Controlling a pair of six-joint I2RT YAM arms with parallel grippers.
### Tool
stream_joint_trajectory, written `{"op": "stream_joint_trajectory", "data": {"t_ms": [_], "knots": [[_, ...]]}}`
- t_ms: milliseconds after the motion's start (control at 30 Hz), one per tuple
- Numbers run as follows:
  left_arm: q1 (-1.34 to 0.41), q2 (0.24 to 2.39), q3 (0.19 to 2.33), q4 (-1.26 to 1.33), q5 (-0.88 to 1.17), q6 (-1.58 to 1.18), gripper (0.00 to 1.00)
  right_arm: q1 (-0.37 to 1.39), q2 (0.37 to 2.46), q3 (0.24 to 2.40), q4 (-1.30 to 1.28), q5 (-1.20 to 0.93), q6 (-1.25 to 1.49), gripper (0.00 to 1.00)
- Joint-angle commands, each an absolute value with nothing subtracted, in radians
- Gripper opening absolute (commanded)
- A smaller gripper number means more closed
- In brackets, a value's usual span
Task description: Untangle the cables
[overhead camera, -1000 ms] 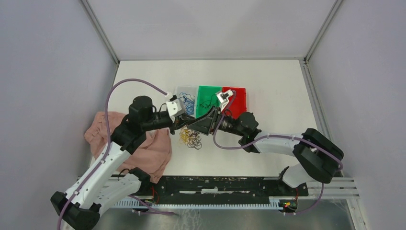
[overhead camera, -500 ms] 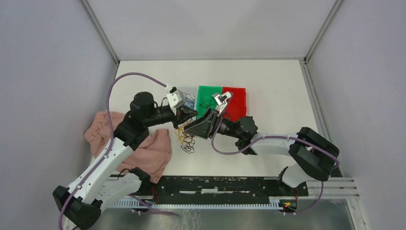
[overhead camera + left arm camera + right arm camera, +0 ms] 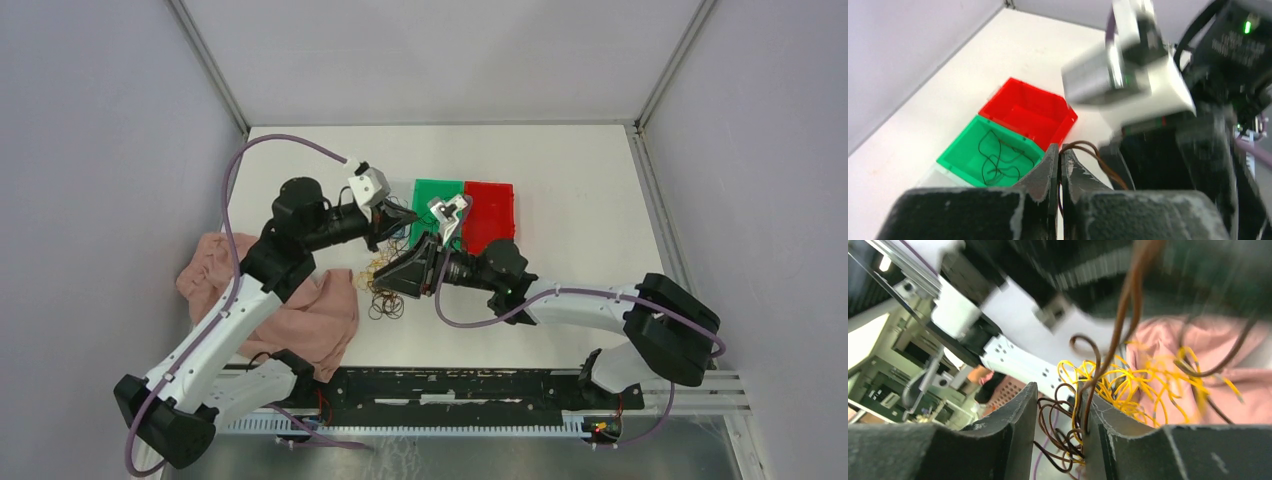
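Black jaws on the left gripper [image 3: 1059,150] are pressed flat together with basically no gap, and they've got a brown wire [image 3: 1092,149] nipped between them; you can see it loop out past the tips in the left wrist view. That gripper hangs up off the table, just on the near side of the bins, with its nose pointing at the other arm. The right gripper [image 3: 1058,396] is a different story: its jaws stand apart with a narrowish gap, and a bunch of brown strands [image 3: 1067,437] run loose through that gap, one of them going straight up out of frame. I honestly can't tell if any of them is pinched, it looks more like they're just hanging in there. It sits well up over the table, tips aimed left at the tangle. The cables [image 3: 385,296] themselves are a small messy tangle of yellow-orange and dark loops hanging above the white table [image 3: 570,160], right between the two grippers, with a few strands pulled up toward the left one. From the right wrist camera the yellow wires [image 3: 1130,385] fan out behind the brown ones. Just left of the tangle is a crumpled pink cloth [image 3: 310,315]. Behind it all sit a green bin [image 3: 960,150] and a red bin [image 3: 1023,107] side by side, walls touching, and the green one has a thin black wire [image 3: 993,157] curled on its floor.
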State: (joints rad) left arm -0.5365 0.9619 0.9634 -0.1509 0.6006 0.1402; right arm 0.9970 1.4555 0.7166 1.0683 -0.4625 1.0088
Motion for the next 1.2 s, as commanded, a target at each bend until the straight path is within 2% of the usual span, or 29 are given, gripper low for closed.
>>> {"op": "stream_joint_trajectory", "data": {"t_ms": [0, 100, 267, 700, 933, 1167], "knots": [[-0.538, 1.008, 1.102, -0.044, 0.572, 0.08, 0.03, 1.032, 1.469, 0.715, 0.981, -0.497, 0.904, 0.43], [-0.537, 1.025, 1.151, -0.036, 0.567, 0.051, 0.03, 1.034, 1.488, 0.672, 1.076, -0.507, 0.9, 0.47], [-0.537, 1.035, 1.22, -0.042, 0.557, 0.026, 0.03, 1.035, 1.497, 0.7, 0.878, -0.544, 0.799, 0.5], [-0.537, 1.043, 1.362, -0.063, 0.545, 0.004, 0.03, 1.037, 1.504, 0.636, 0.602, -0.379, 0.595, 0.5], [-0.538, 1.059, 1.463, -0.089, 0.547, 0.039, 0.03, 1.037, 1.497, 0.572, 0.548, -0.266, 0.543, 0.51], [-0.538, 1.077, 1.545, -0.11, 0.548, 0.087, 0.03, 1.035, 1.449, 0.544, 0.509, -0.205, 0.518, 0.56]]}}
